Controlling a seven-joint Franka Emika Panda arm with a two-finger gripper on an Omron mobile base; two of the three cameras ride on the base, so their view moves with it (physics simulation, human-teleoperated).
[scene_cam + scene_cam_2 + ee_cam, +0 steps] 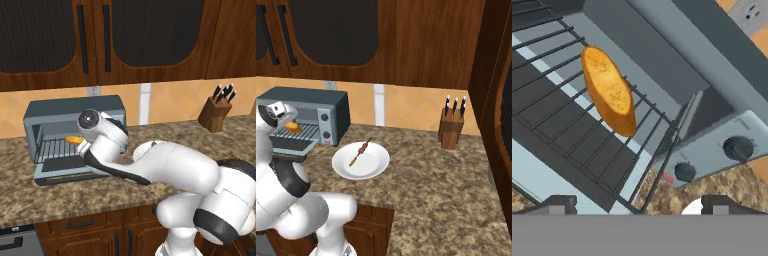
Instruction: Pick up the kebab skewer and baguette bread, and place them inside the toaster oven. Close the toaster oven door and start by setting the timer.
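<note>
The gripper (639, 202) is released, empty, at the oven (75, 112) mouth — bread (609, 90) lies on the rack. Back straight out clear of the door (67, 167), then go for the skewer (359, 152) on the plate (376, 167) — grasp mid-stick.

- We see the baguette bread (609, 91) lying on the wire rack (572, 125) inside the toaster oven (331, 107).
- Its door (65, 167) lies dropped open on the counter (431, 175) in front.
- To the oven's right we find a plate (373, 167) carrying the kebab skewer (359, 152).
- Farther right, by the wall, we see a knife block (451, 130).
</note>
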